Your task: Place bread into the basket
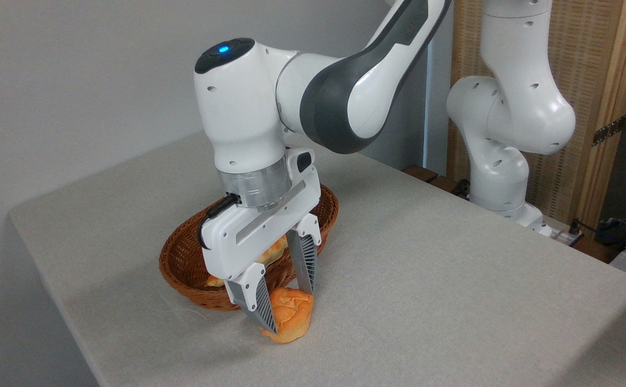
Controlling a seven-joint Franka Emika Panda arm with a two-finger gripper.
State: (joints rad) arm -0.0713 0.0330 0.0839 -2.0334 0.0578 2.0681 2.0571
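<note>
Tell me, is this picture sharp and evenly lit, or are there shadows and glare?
Camera view: soft, even light, no harsh glare; mild sheen on the white arm; a faint shadow on the table under the gripper and bread; the basket stays sharp, the far-right background clutter looks slightly soft.

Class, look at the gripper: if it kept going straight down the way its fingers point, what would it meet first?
The bread: the gripper already straddles it, so the table comes next, though contact is hard to judge.

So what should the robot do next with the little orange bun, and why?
Probably lift it. The gripper has a finger on each side of the bun, which sits on the table beside the wicker basket.
</note>
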